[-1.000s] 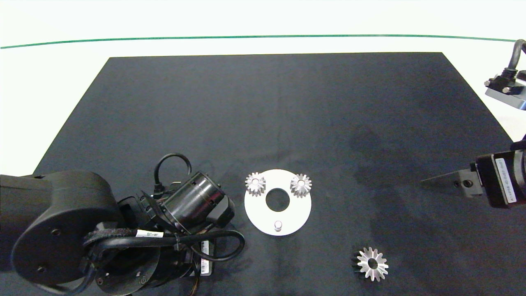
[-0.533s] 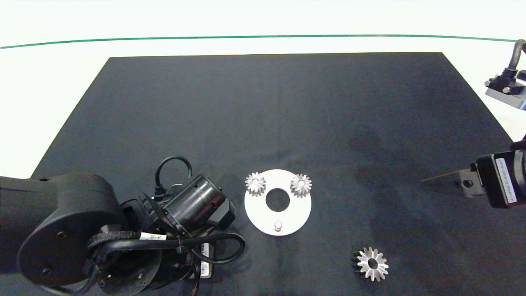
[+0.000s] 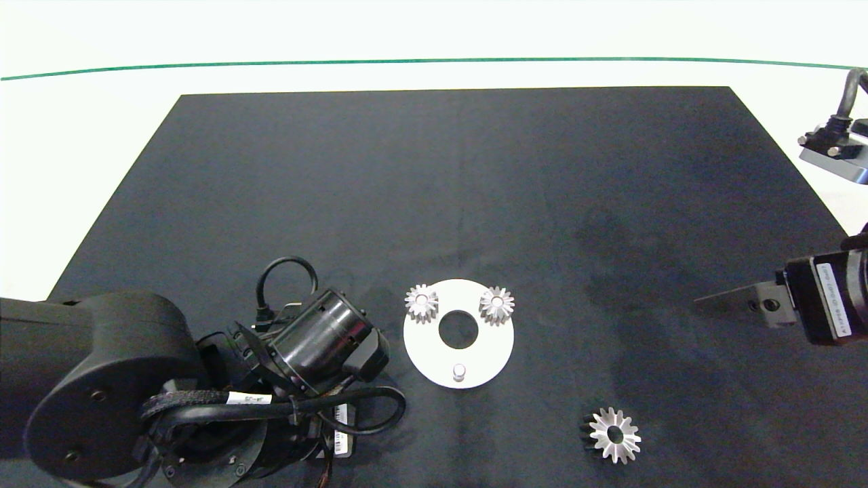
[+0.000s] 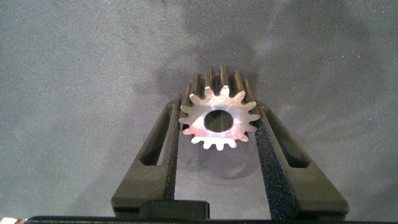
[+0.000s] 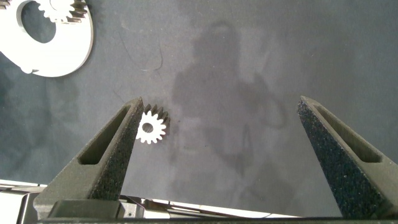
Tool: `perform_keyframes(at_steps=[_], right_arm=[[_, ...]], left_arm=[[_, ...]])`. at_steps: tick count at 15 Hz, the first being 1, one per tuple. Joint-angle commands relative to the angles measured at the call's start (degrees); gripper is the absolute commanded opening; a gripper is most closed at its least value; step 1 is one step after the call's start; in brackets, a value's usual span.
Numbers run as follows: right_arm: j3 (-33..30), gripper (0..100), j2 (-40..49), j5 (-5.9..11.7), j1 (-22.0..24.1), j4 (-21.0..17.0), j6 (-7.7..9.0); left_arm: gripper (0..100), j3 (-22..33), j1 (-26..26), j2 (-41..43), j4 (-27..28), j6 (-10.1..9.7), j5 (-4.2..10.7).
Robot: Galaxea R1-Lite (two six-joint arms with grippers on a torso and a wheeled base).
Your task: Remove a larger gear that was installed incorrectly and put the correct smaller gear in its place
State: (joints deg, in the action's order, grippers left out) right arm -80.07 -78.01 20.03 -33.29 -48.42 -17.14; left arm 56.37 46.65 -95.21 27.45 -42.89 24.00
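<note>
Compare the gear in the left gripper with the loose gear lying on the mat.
The smaller gear is clamped between the fingers of the left gripper; the larger gear lies flat on the black mat. The smaller gear's teeth are tapered, and so are the larger gear's. Both are silver with a round centre hole, and neither sits on the white disc.

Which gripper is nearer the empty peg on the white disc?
Left. The left gripper, gripping a gear, is beside the disc with the peg; the right gripper hangs far off.
</note>
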Motion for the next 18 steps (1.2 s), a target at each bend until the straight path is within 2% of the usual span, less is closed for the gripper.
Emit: perform_keyframes(at_steps=[1,6,8,10,16,18], right_arm=[[0.0,100,0.0,0.19,0.0,-0.3,-0.09],[-0.1,100,1.0,0.19,-0.1,-0.3,0.62],[0.0,100,2.2,0.19,-0.3,-0.6,1.06],[0.0,100,2.5,0.19,-0.2,-0.6,1.5],[0.9,100,2.7,0.01,0.1,-0.6,2.11],[1.7,100,3.2,0.01,0.3,-0.5,2.46]], left_arm=[[22,-0.3,0.1,0.0,0.1,-0.18,0.08],[13,1.6,0.0,0.8,0.4,0.61,0.17],[10,4.4,0.1,0.4,0.8,2.19,0.17],[10,5.7,0.6,1.1,0.9,8.78,0.17],[10,8.9,3.7,1.4,0.9,18.01,0.17],[10,9.5,4.1,1.2,1.0,22.41,0.17]])
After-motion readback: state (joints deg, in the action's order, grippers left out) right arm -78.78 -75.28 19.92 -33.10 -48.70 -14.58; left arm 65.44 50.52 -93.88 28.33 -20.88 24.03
